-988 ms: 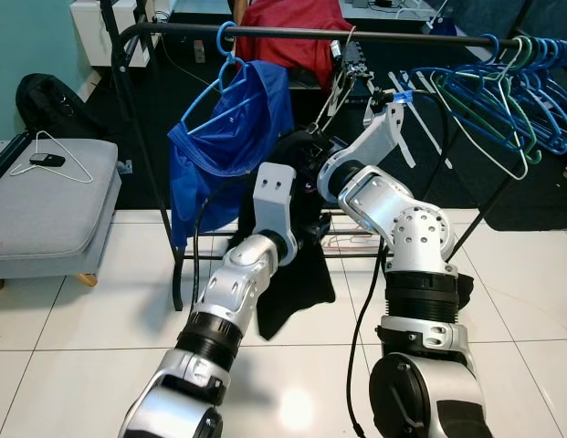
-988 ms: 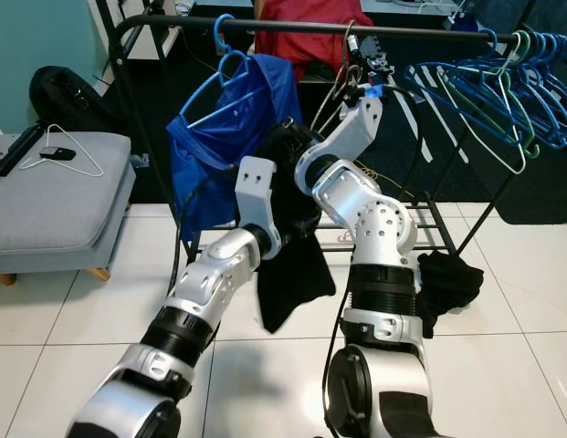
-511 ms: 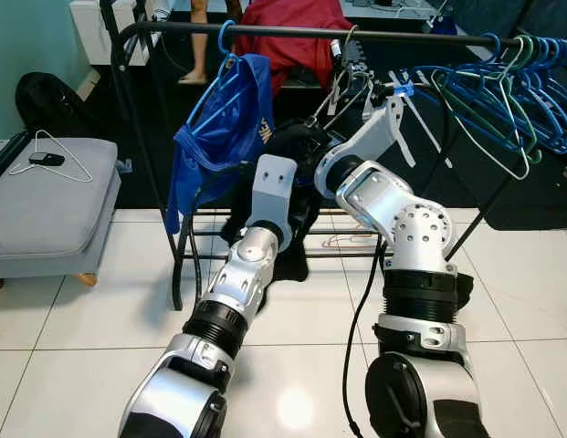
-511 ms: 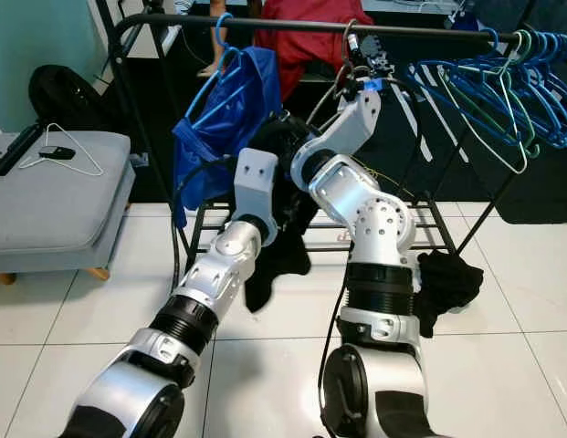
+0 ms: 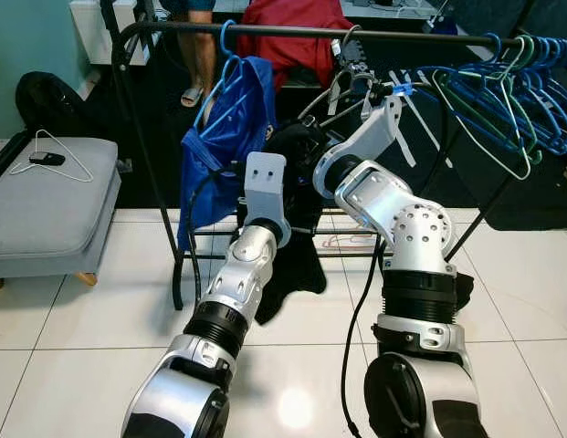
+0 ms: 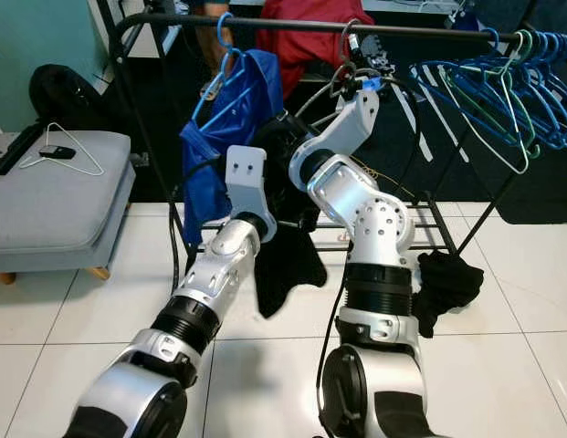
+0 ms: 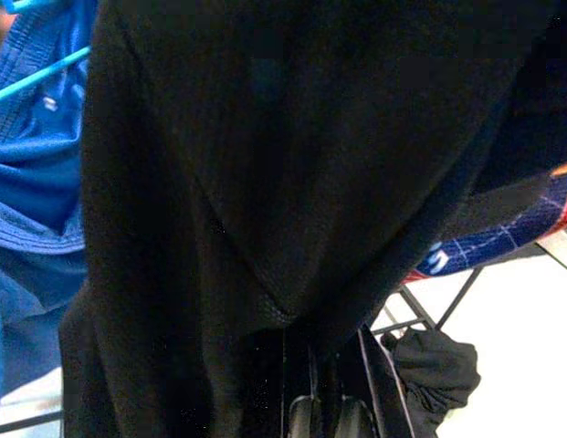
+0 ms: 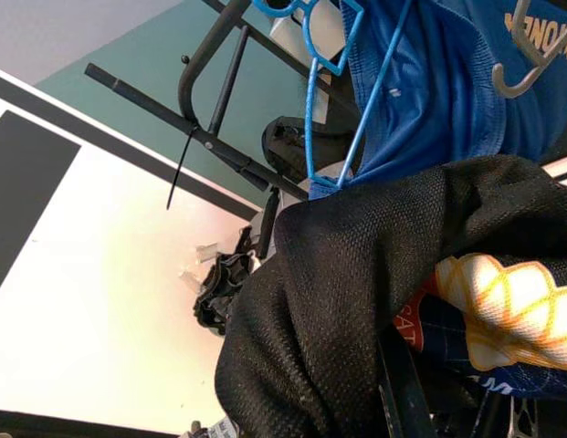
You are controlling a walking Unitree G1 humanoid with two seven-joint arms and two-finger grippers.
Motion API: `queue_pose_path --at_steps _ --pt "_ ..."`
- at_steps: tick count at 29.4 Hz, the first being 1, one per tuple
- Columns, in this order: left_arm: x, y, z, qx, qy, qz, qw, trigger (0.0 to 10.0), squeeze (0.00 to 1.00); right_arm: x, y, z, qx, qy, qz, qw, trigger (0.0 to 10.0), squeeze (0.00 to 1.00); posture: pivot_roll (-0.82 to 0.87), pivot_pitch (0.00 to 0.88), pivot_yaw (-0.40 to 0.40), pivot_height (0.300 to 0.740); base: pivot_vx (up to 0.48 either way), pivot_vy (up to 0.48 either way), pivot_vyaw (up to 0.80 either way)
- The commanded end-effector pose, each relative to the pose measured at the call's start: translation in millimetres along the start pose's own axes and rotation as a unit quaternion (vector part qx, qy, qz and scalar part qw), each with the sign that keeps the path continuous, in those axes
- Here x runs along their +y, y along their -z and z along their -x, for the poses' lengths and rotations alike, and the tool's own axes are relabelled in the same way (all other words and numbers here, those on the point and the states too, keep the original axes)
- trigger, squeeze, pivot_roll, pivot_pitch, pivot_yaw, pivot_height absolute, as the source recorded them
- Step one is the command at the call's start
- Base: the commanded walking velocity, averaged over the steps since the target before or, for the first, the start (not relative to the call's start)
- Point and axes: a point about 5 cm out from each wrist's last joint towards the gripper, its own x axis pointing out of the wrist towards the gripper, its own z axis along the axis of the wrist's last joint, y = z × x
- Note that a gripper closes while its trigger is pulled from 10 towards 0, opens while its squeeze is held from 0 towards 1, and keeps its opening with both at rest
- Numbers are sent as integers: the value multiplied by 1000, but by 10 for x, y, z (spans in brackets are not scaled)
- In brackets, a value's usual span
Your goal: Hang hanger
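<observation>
While both arms reach toward the black clothes rail (image 5: 292,33), the black garment (image 5: 297,265) hangs between them beside the blue shirt (image 5: 230,128); whether the left gripper (image 7: 324,415) or right gripper (image 5: 356,64) is clenched, I cannot tell.

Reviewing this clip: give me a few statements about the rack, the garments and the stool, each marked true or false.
1. A blue garment hangs on a blue hanger from the rack rail. True.
2. The bunch of blue hangers lies on the floor. False: they hang at the rail's right end.
3. A white wire hanger lies on the grey stool. True.
4. The black garment is folded on the stool. False: it hangs between the two arms, before the rack.
5. A dark bundle lies on the floor tiles near the rack. True.
</observation>
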Motion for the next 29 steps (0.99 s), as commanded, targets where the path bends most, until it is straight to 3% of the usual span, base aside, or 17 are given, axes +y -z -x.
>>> queue_pose_path --at_steps 1,5,9,12,13,16,17,20,22,26,27,28,29 --pt "-37 29 13 2 12 -4 1000 0 0 61 -8 32 -3 -14 3 1000 0 0 -78 212 -33 740 0 0 0" --pt "151 158 169 23 75 -87 993 0 0 -93 8 80 -2 11 16 1000 0 0 -74 213 -32 740 0 0 0" --pt "245 215 326 37 154 -116 981 0 0 -207 -2 119 -2 28 19 999 0 0 -63 221 -35 740 0 0 0" --pt "430 290 603 53 231 -125 963 0 0 -337 -4 164 -2 50 29 998 0 0 -60 227 -34 740 0 0 0" --pt "430 290 603 53 231 -125 963 0 0 -337 -4 164 -2 50 29 998 0 0 -60 227 -34 740 0 0 0" --pt "697 330 724 74 201 -151 965 0 0 -411 -10 197 0 61 41 997 0 0 -60 238 -34 740 0 0 0" --pt "697 330 724 74 201 -151 965 0 0 -411 -10 197 0 61 41 997 0 0 -60 238 -34 740 0 0 0" --pt "1028 280 804 90 150 -206 963 0 0 -547 -18 263 8 79 77 994 0 0 -52 244 -36 740 0 0 0" --pt "1063 262 823 93 147 -211 962 0 0 -568 -18 274 10 81 83 993 0 0 -52 244 -36 740 0 0 0" --pt "1069 110 926 75 191 -184 961 0 0 -792 73 378 53 100 183 977 0 0 -50 250 -32 740 0 0 0" --pt "1069 110 926 75 191 -184 961 0 0 -792 73 378 53 100 183 977 0 0 -50 250 -32 740 0 0 0" --pt "1024 61 976 67 223 -165 959 0 0 -883 124 421 73 110 246 960 0 0 -49 252 -30 740 0 0 0" --pt "1024 61 976 67 223 -165 959 0 0 -883 124 421 73 110 246 960 0 0 -49 252 -30 740 0 0 0"
